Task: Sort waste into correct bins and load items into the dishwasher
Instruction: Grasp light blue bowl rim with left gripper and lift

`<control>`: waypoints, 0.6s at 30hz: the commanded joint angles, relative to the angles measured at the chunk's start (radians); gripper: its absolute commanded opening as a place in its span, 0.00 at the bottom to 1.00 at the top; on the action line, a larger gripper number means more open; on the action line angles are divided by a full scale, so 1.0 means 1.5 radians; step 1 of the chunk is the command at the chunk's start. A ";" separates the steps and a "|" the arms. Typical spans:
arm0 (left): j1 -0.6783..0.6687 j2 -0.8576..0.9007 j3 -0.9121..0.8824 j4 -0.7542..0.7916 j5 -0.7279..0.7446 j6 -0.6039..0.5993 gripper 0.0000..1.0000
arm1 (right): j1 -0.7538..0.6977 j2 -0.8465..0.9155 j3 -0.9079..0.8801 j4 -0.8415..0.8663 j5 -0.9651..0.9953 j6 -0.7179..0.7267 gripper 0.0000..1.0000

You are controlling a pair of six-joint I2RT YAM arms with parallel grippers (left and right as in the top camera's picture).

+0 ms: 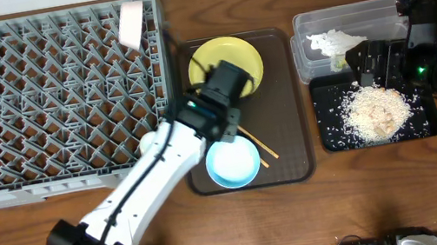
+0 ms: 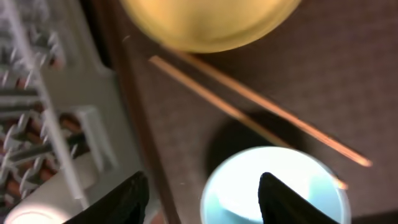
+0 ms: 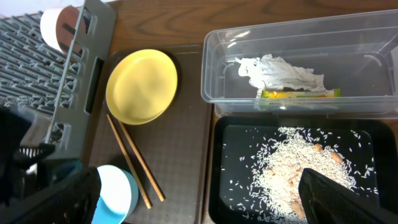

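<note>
Waste side looks sorted to me: napkin (image 3: 277, 71) and green-yellow wrapper (image 3: 298, 93) are in the clear tub (image 1: 312, 46), and the rice (image 1: 375, 111) is heaped in the black tray (image 1: 331, 135). My right hand (image 3: 199, 177) hangs over that rice, spread wide and holding nothing.

The dishes are what worry me. The white cup (image 1: 132, 23) sits in the rack (image 1: 47, 97), at its far right corner, with another white item at its near right. The yellow plate (image 1: 243, 57), blue bowl (image 1: 234, 162) and the 2 chopsticks (image 3: 134, 158) are all on the brown serving tray (image 1: 281, 104).

My left hand (image 2: 202, 186) hovers low over the bowl's rim, fingers apart and empty. 1 chopstick runs right up to that rim, so pinching the bowl could drag the stick along or tip the bowl. Going for the sticks instead isn't easier, since they're thin and flat on the tray and could roll out of the pinch. Even once they're carried over, I'd guess they could slip through the rack's lattice.
</note>
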 commanded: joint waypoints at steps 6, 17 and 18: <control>0.021 0.048 -0.026 -0.016 0.078 0.003 0.58 | -0.002 0.003 0.001 0.002 0.002 0.006 0.99; 0.021 0.101 -0.029 -0.073 0.092 0.014 0.58 | -0.002 0.003 0.001 0.001 0.002 0.006 0.99; 0.021 0.106 -0.031 -0.072 0.114 0.033 0.58 | -0.002 0.003 0.001 0.002 0.002 0.006 0.99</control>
